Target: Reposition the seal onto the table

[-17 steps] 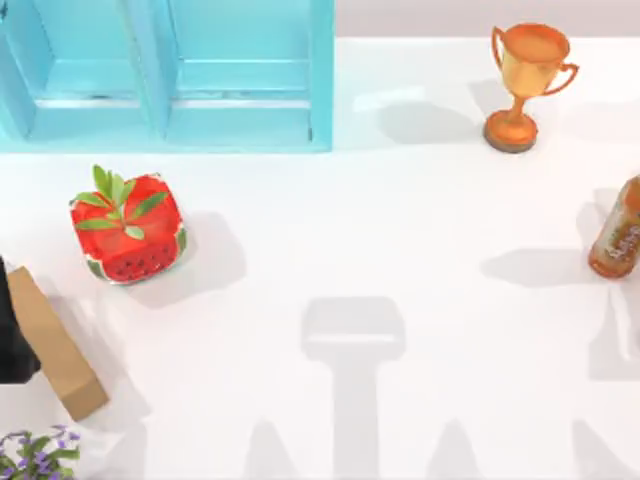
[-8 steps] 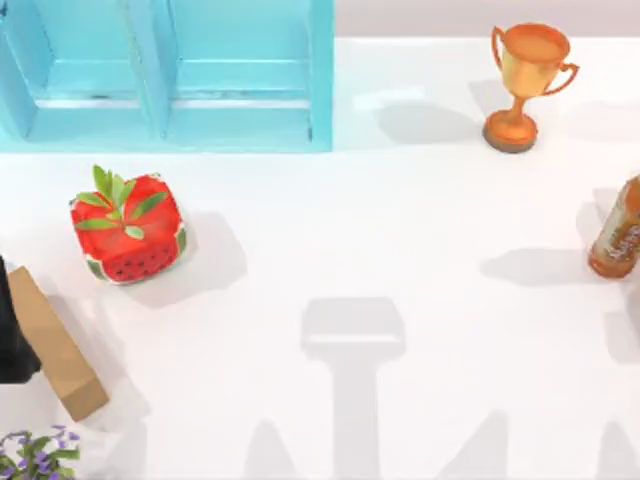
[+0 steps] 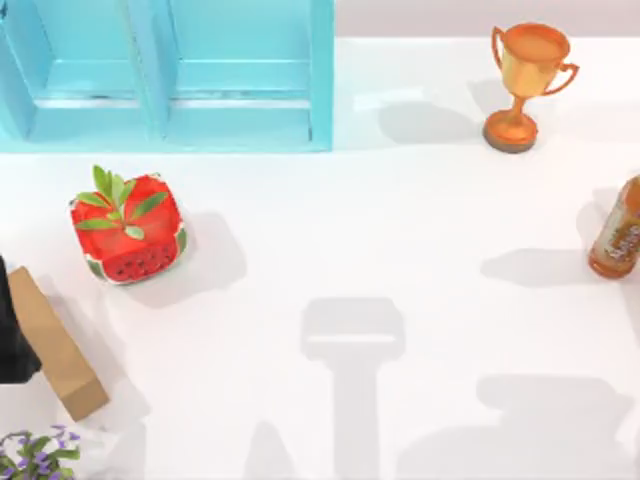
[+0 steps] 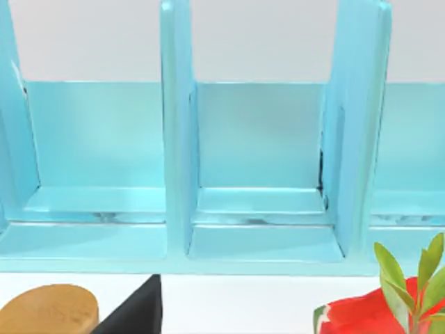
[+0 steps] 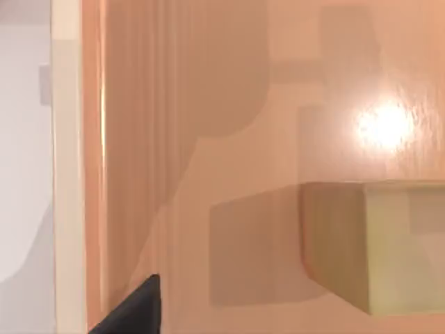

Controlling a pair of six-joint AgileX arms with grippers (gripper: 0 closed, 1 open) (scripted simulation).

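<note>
Nearest the camera in the top view, a little purple flower plant (image 3: pixel 35 455) sits at the table's (image 3: pixel 400 230) left corner. Just beyond it lies a flat tan slab (image 3: pixel 55 343), with a dark part of the left arm (image 3: pixel 12 335) right beside it at the left edge. In the left wrist view a black tip of the left gripper (image 4: pixel 135 314) hangs low near the slab's rounded end (image 4: pixel 45 309), most likely because this arm is just waiting there out of the way.

The seal (image 5: pixel 375 243) is in the right wrist view. It looks like a pale brown block over a shiny peach-brown surface, with its shadow next to it. Whether it touches that surface cannot be told. A black tip of the right gripper (image 5: pixel 132 312) is well apart from the block, so it is probably not holding it. Whether either gripper is loose or squeezed tight cannot be told.

Farther back stand a watermelon cube (image 3: pixel 128 228), a bottle (image 3: pixel 620 232), a blue shelf cabinet (image 3: pixel 165 75) and a gold trophy (image 3: pixel 528 85)
</note>
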